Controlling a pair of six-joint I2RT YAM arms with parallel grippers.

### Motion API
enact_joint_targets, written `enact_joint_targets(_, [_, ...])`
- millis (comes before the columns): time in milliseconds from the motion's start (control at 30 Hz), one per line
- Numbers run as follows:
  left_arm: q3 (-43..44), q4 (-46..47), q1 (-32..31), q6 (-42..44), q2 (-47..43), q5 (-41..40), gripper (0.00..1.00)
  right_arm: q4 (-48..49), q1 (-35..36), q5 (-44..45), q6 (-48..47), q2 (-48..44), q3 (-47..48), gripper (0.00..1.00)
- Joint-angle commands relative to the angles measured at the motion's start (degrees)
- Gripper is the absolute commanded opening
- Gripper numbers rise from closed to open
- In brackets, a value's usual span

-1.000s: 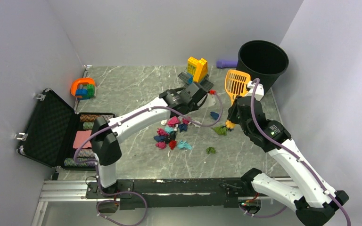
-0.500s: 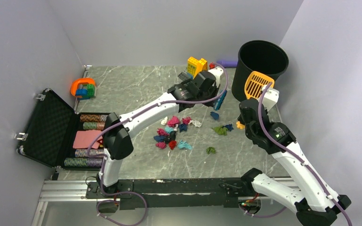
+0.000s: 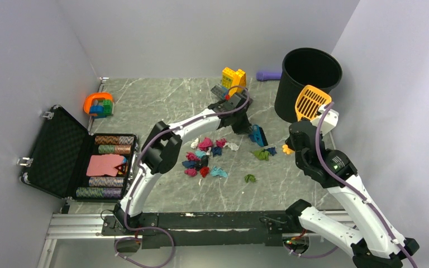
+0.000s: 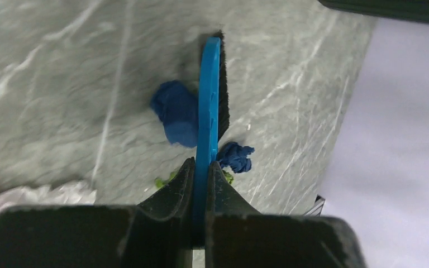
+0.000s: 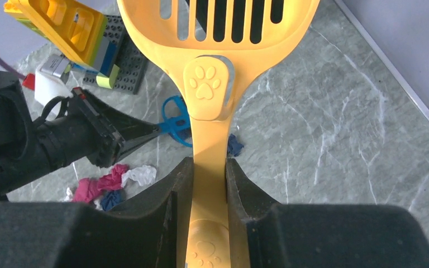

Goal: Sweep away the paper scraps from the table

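Observation:
Several coloured paper scraps (image 3: 204,156) lie bunched mid-table (image 3: 162,106), with loose green (image 3: 261,154) and dark blue (image 3: 271,151) ones to their right. My left gripper (image 3: 243,124) is shut on a small blue hand brush (image 3: 257,135), its bristles down on the marble. In the left wrist view the brush (image 4: 208,111) stands edge-on between a dark blue scrap (image 4: 176,111) and another (image 4: 236,156), with the jaws (image 4: 202,167) clamped on its handle. My right gripper (image 5: 209,167) is shut on an orange slotted scoop (image 5: 218,33), held above the table's right side (image 3: 311,102).
A black bin (image 3: 310,75) stands at the back right, with a purple object (image 3: 268,75) beside it. A yellow-blue brick build (image 3: 233,81) sits just behind the brush. An open black case (image 3: 56,153) lies at the left, and an orange toy (image 3: 98,104) at the back left.
The left arm swung right toward the bin, then came back down, setting the brush on the table right of the scrap pile. The right arm carried the scoop rightward.

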Motion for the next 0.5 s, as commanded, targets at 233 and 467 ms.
enact_joint_targets(233, [-12.7,-24.01,3.25,-3.99,-19.28,-23.72,0.0,1.35,-0.24,-0.17,0.9,-0.99,-0.7,0.0])
enact_joint_targets(467, [-16.9,-18.55,2.26,6.11,-27.61,-19.23,0.0,3.44,-0.3,-1.04,0.17,-0.23,-1.07,0.0])
